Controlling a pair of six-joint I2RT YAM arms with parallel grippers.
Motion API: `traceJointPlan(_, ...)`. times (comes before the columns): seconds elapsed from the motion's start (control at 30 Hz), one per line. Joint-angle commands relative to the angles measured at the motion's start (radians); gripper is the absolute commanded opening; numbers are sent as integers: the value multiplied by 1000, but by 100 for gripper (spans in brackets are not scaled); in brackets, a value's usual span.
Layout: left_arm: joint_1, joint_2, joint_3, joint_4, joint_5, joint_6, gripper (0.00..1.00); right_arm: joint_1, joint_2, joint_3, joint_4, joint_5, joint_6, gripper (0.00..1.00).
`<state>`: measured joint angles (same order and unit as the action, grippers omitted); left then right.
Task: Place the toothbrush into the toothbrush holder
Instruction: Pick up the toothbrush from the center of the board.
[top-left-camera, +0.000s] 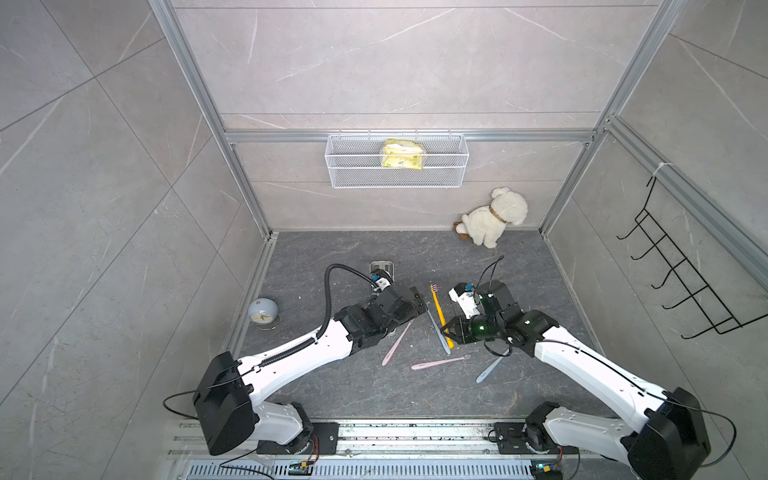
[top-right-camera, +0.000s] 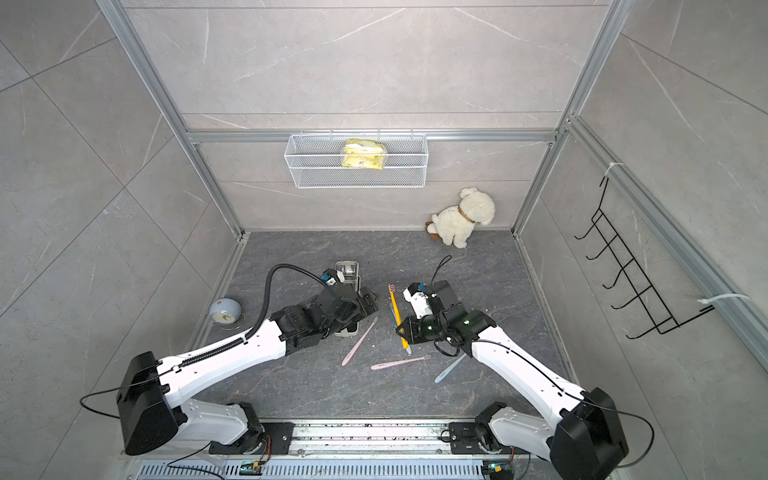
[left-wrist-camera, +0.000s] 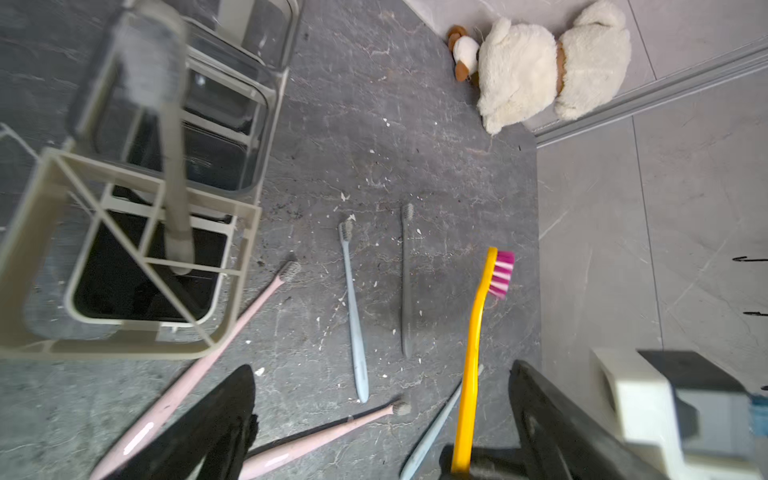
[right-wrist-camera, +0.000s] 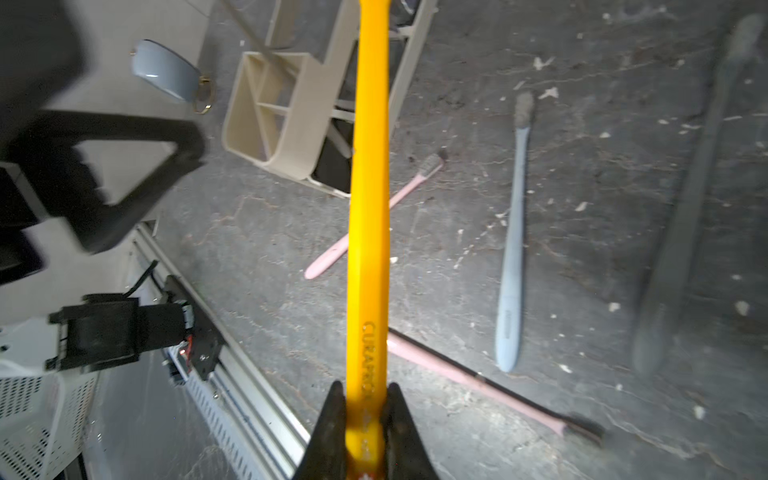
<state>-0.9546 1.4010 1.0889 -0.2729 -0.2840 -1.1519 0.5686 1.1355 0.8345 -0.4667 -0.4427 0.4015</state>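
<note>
My right gripper (right-wrist-camera: 365, 388) is shut on the handle end of a yellow toothbrush (right-wrist-camera: 370, 208) with pink bristles, held off the floor and pointing away from me (top-left-camera: 439, 311). The cream-white toothbrush holder (left-wrist-camera: 25, 249) stands to its left, mostly hidden under my left arm in both top views (top-left-camera: 381, 266). A grey toothbrush (left-wrist-camera: 174, 166) stands in one of its compartments. My left gripper (left-wrist-camera: 380, 370) is open beside the holder, with nothing held. The yellow brush (left-wrist-camera: 473, 332) shows close to its right finger (left-wrist-camera: 540, 415).
Several loose toothbrushes lie on the dark floor: two pink (top-left-camera: 397, 343) (top-left-camera: 440, 362), a pale blue (top-left-camera: 492, 368), a blue one (left-wrist-camera: 353, 311) and a dark grey one (left-wrist-camera: 406, 282). Plush dog (top-left-camera: 494, 218) back right, clock (top-left-camera: 262, 311) left, wire basket (top-left-camera: 397, 162) on the wall.
</note>
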Motion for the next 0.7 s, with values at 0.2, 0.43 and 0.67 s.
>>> traceJointPlan(0.2, 24, 159, 102, 180, 126, 18, 89, 48, -100, -56, 41, -93, 78, 13)
traceJointPlan(0.43, 60, 176, 109, 182, 134, 24, 53, 52, -124, -75, 63, -131, 97, 13)
traceJointPlan(0.67, 82, 157, 115, 165, 177, 42, 4, 53, -117, -100, 91, -130, 105, 13)
